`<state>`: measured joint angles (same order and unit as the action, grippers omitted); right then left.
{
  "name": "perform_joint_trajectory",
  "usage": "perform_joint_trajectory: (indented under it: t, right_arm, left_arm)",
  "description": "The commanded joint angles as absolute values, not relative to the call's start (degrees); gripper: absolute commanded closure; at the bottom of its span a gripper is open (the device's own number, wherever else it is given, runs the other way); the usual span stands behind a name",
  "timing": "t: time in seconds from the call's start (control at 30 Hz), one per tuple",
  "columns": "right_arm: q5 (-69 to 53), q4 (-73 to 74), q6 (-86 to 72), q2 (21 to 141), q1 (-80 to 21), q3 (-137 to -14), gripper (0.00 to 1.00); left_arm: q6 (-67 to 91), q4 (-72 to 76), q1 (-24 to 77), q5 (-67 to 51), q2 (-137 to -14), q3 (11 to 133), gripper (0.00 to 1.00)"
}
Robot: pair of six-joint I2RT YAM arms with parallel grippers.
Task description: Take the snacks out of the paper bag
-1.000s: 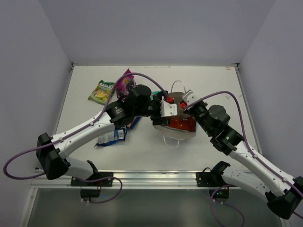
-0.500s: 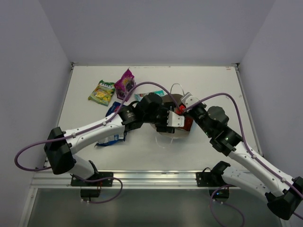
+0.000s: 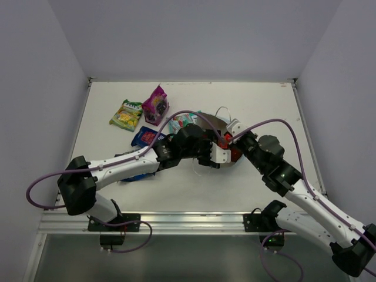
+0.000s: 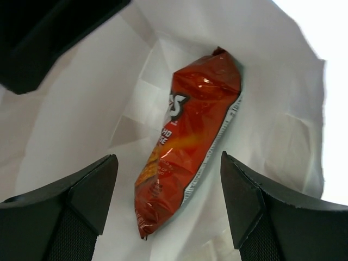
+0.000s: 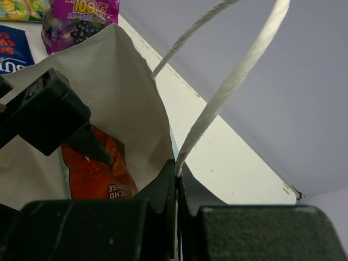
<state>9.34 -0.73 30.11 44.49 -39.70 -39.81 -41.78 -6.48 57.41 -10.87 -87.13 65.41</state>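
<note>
The paper bag (image 5: 125, 81) lies on the table with its white inside (image 4: 81, 109) showing. The orange-red snack (image 4: 187, 136) lies inside it, also seen in the right wrist view (image 5: 92, 171). My left gripper (image 4: 167, 163) is open inside the bag, one finger on each side of the packet, not touching it. My right gripper (image 5: 176, 174) is shut on the bag's rim at the base of a white cord handle (image 5: 234, 81). In the top view the left gripper (image 3: 218, 154) and right gripper (image 3: 234, 140) meet at the bag, which is mostly hidden.
On the table left of the bag lie the yellow-green packet (image 3: 125, 114), the magenta-purple packet (image 3: 155, 104), the teal-white packet (image 3: 182, 122) and the dark blue packet (image 3: 144, 137). A blue-white packet (image 3: 136, 175) is mostly under my left arm.
My left gripper has moved right and deeper into the bag's mouth, uncovering the teal-white packet. The right gripper has kept its hold on the rim, shifting slightly.
</note>
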Motion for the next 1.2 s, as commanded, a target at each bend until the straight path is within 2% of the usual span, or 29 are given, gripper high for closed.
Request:
perform_joint_trajectory:
  t: [0.0,0.17,0.37,0.73,1.17]
  right_arm:
    - [4.8,-3.6,26.1,43.2,-40.7,-40.0,1.00]
    - [6.2,-4.1,26.4,42.5,-40.6,-39.4,1.00]
    - [5.8,-3.3,25.8,43.2,-40.6,-40.0,1.00]
    - [2.2,-0.2,25.1,42.6,-40.6,-43.0,1.00]
    - [-1.9,3.2,22.2,42.0,-40.6,-44.6,1.00]
  left_arm:
    - [-42.8,-4.1,57.5,-4.3,-87.2,59.8,0.18]
    - [-39.8,5.5,57.5,-4.6,-79.6,54.8,0.18]
    - [-39.5,5.6,57.5,-8.1,-76.6,56.2,0.15]
    - [-48.0,-6.8,57.5,-3.6,-87.0,62.0,0.18]
    - [-51.7,-6.5,57.5,-0.3,-96.3,66.4,0.21]
